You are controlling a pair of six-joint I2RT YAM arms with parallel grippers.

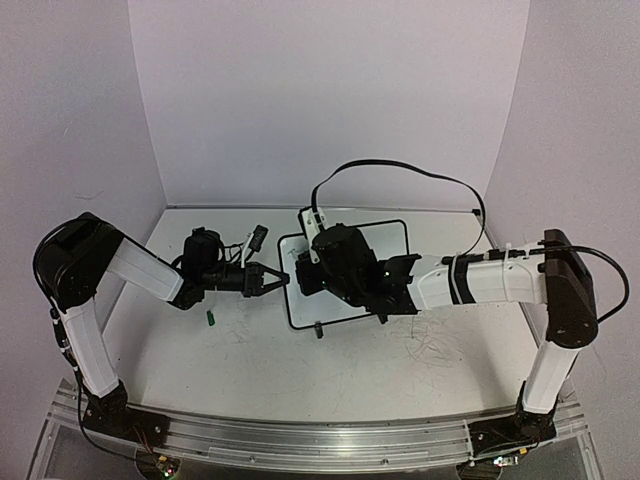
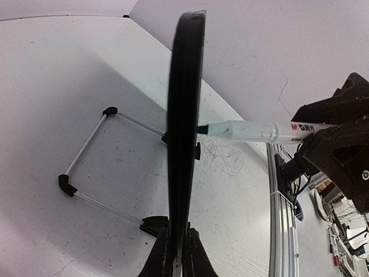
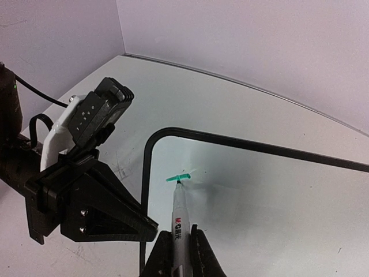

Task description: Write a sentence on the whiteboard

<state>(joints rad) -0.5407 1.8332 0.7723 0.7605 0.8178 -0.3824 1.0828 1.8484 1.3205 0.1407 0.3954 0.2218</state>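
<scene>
Whiteboard stands tilted on its wire stand near the middle of the white table, slightly toward 12 o'clock in the top view. Bare tabletop lies open at 6 o'clock between it and the arm bases, while the back wall is nearer at 12. The left arm reaches in from 9 o'clock and the right arm from 3 o'clock, its wrist covering the middle of the board. The left gripper is clamped on the board's black rim at its 9 o'clock edge, fingers pinching both faces. The right gripper is closed around a marker, whose green tip touches the white surface just inside the left border, below the rounded corner at 11 o'clock. In the right wrist view, open white board spreads away toward 3 o'clock. Of the sentence only one short green stroke shows, at the tip. A black clip foot sits on the board's 6 o'clock edge. A small green item lies on the table at 8 o'clock from the board, apart from it.
</scene>
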